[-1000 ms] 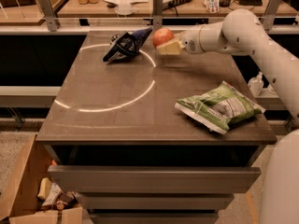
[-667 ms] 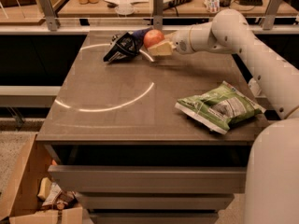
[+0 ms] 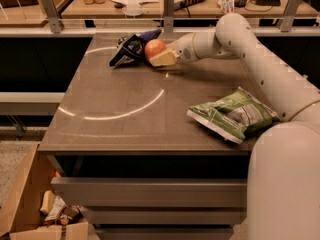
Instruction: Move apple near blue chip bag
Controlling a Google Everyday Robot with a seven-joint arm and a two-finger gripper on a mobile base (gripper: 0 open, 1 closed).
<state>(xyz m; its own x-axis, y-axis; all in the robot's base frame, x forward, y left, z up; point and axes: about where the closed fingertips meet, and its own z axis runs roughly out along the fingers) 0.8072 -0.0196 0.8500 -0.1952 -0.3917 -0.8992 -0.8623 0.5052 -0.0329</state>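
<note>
The apple (image 3: 153, 47) is small, round and red-orange, at the far middle of the brown table (image 3: 125, 129). My gripper (image 3: 159, 55) is opening at the apple, its pale fingers (image 3: 164, 59) around the fruit's right and lower side. The white arm reaches in from the right. The blue chip bag (image 3: 129, 49) is dark navy with white markings and lies right beside the apple on its left, touching or almost touching it. The apple sits low over the table top; I cannot tell whether it rests on it.
A larger green and white bag (image 3: 234, 114) lies at the table's right front, next to my arm. A rail with metal posts (image 3: 168, 4) runs behind the table. An open cardboard box (image 3: 30, 204) stands on the floor at the lower left.
My gripper has pushed the apple to the left across the far side of the table, from a gap right of the blue chip bag to right beside it.
</note>
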